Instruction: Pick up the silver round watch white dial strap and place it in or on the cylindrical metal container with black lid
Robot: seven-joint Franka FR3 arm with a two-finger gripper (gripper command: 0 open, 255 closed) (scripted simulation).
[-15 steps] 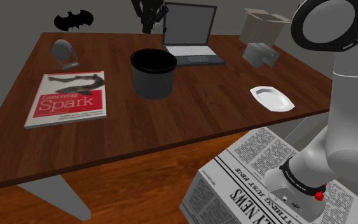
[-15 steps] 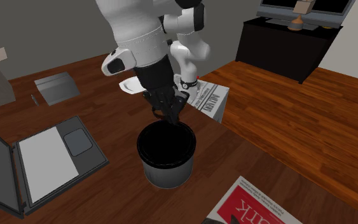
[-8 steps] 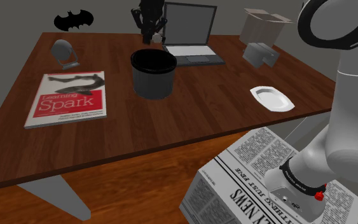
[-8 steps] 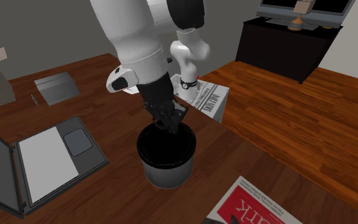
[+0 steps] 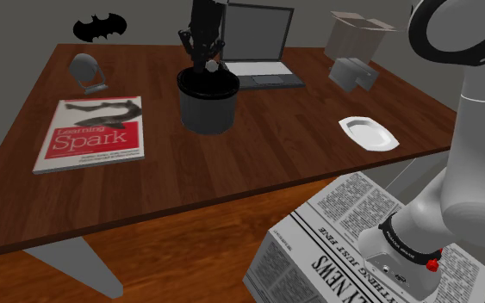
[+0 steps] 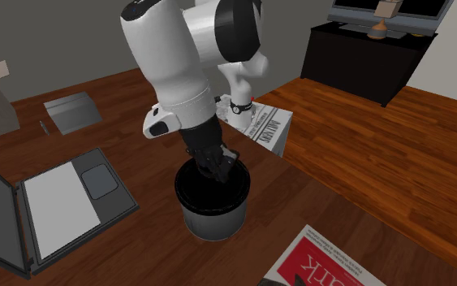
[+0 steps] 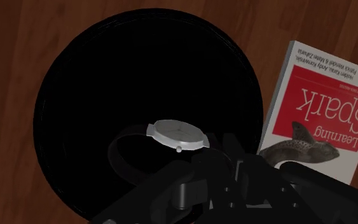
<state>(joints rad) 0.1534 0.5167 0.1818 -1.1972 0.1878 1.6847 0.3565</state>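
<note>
Grips the watch (image 7: 176, 135) by its dark strap in the closed end effector (image 6: 218, 169), just inside the mouth of the container (image 6: 210, 218). Probably light, floppy-strapped, slick-cased; best pinched on the strap beside the dial.

**Watch and container.** The watch (image 7: 176, 134) is shown with a round silver case, a plain white dial and a small crown on the case edge. It is tilted, dial facing obliquely outward. A dark strap (image 7: 128, 151) is curled in a loop beside the case and is barely distinguished from the blackness behind it. The watch is seen wholly within the circular outline of the container's mouth — whether it hangs or rests inside cannot be told. The container (image 6: 211, 218) is a short, upright cylinder with a grey wall, black rim and black interior (image 7: 107, 70). It is open at the top and stands on the wooden tabletop (image 5: 232, 172).
</note>
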